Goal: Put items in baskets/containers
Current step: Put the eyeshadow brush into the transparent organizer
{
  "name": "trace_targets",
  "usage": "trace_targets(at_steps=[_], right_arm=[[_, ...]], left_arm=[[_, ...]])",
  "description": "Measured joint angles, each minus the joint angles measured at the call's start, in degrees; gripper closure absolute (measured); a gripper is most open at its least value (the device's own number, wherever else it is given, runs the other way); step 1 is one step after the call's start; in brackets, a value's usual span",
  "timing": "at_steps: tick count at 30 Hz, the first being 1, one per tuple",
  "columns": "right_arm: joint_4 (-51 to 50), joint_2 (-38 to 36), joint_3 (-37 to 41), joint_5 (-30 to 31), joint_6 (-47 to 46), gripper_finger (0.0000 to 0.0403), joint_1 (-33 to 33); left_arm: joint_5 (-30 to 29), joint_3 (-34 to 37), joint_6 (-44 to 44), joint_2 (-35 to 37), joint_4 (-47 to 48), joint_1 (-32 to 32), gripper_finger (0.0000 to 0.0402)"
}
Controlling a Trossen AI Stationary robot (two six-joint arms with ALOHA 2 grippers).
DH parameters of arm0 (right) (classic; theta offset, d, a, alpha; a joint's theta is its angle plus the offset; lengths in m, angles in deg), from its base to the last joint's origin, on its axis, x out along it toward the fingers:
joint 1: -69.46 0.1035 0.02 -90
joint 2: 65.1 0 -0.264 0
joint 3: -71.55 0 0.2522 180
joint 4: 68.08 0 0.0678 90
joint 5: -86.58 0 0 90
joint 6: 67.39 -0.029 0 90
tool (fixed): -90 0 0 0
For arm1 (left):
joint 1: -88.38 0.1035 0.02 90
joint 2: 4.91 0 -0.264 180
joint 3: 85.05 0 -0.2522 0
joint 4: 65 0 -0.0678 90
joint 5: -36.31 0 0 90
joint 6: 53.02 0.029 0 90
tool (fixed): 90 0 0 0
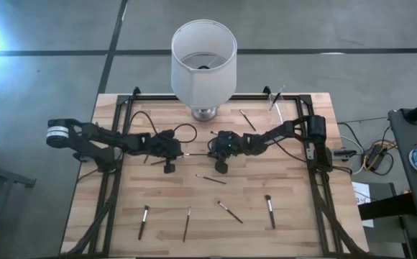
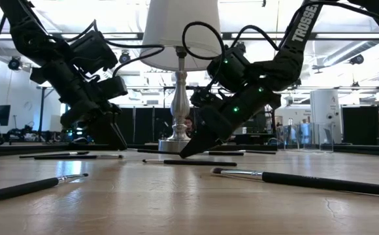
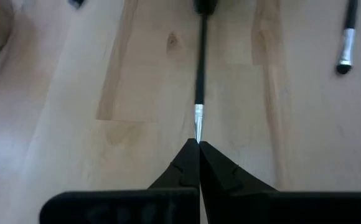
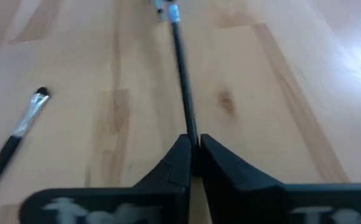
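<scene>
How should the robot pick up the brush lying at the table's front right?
Grip the brush mid-handle, straight down from above: it lies flat on the table, roughly front to back, so close across it from its sides. The handle is straight and firm, probably safer than the bristles. Both the left gripper and right gripper are shut on another brush.

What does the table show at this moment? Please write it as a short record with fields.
left pincer: shut on the ferrule end of one brush, mid-table
right pincer: shut on the handle end of the same brush
loose brushes: about eight visible, lying on the table
cup: clear, near the table's far right corner
lamp: white shade, at the middle of the far edge
</scene>
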Motion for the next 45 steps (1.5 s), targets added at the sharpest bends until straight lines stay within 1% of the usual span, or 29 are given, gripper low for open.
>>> trace_targets(at_steps=[7, 12, 14, 16, 19, 22, 25, 27, 30, 35, 38, 45], right_arm=[[-0.07, -0.02, 0.12, 0.13, 0.44, 0.0389, 0.08], [1.1, -0.35, 1.08, 2.02, 0.18, 0.039, 0.12], [3.03, -0.72, 2.45, 2.3, 0.04, 0.039, 0.1], [5.45, -1.41, 4.4, 2.72, -0.49, 0.0391, 0.07], [10.97, -3.18, 8.14, 3.07, -1.54, 0.0391, 0.03], [19.1, -5.11, 12.14, 3.75, -2.75, 0.0391, 0.08], [27.92, -6.57, 15.49, 3.81, -4.24, 0.0391, 0.07], [33.56, -7.57, 16.72, 3.81, -5.05, 0.0392, 0.3], [39.9, -8.02, 16.98, 3.86, -5.35, 0.0392, 1.49], [45.61, -8.0, 14.76, 4.93, -4.85, 0.0392, 4.47], [46.29, -8.0, 12.85, 7.04, -3.6, 0.0392, 5.83], [46.15, -8.0, 9.7, 7.94, -2.38, 0.0392, 6.86]], left_arm=[[-0.78, 0.02, -2.76, 1.46, -0.76, -0.03, 0.04], [-0.42, 0.45, -6.2, 6.31, -2.1, -0.13, 0.0378], [-0.18, 1.34, -7.13, 8.79, -1.75, -0.12, 0.0367], [-0.16, 2.94, -8.37, 11.76, -3.59, -0.12, 0.0357], [0.23, 7.95, -11.22, 16.11, -11.6, -0.14, 0.0345], [1.68, 14.78, -15.18, 19.05, -26.84, -0.13, 0.034], [1.89, 21.26, -19.62, 19.97, -42.66, -0.12, 0.0339], [2.66, 23.11, -21.62, 19.91, -49.86, -0.12, 0.0339], [4.83, 21.54, -24.05, 20.24, -50.61, -0.21, 0.0339], [4.81, 16.74, -25.75, 19.88, -51.3, -0.77, 0.0339], [4.98, 14.55, -25.74, 19.75, -51.5, -0.93, 0.0339], [5.85, 11.35, -25.3, 18.95, -52.01, -2.14, 0.0339]])
